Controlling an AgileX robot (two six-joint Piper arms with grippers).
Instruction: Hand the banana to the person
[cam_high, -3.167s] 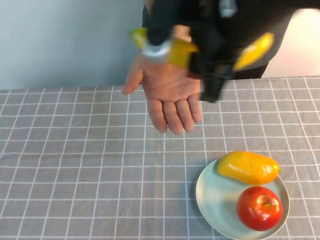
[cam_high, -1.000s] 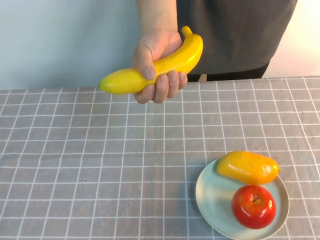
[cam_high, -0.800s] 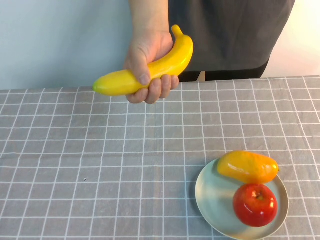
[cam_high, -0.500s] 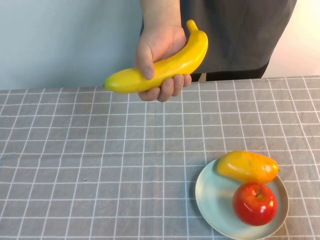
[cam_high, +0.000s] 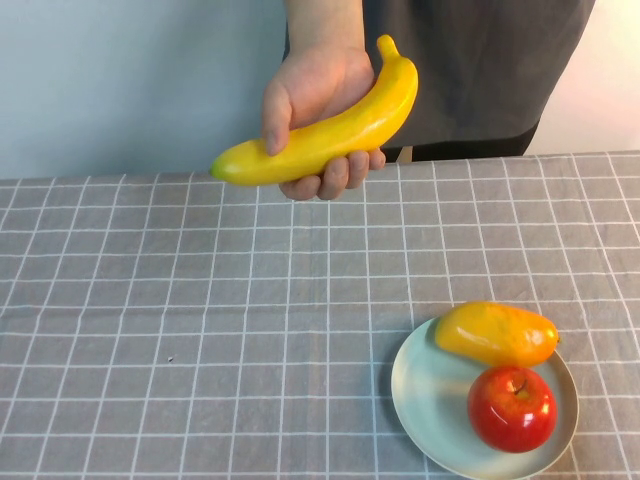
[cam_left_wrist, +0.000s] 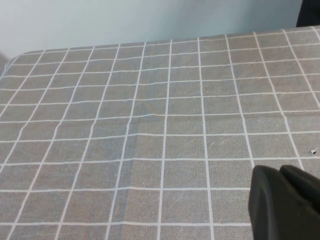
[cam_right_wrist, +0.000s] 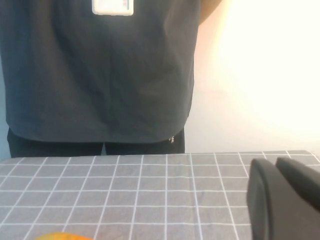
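now banana (cam_high: 330, 125) slants, stem up toward person (cam_high: 470, 60).

Red apple (cam_high: 512, 408) and orange-yellow fruit (cam_high: 496, 334) on plate (cam_high: 425, 390), checked tablecloth (cam_high: 180, 330).

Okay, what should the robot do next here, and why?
Probably nothing but stay parked: the person's hand already grips the banana above the table, and the left gripper and right gripper sit low, clear of it.
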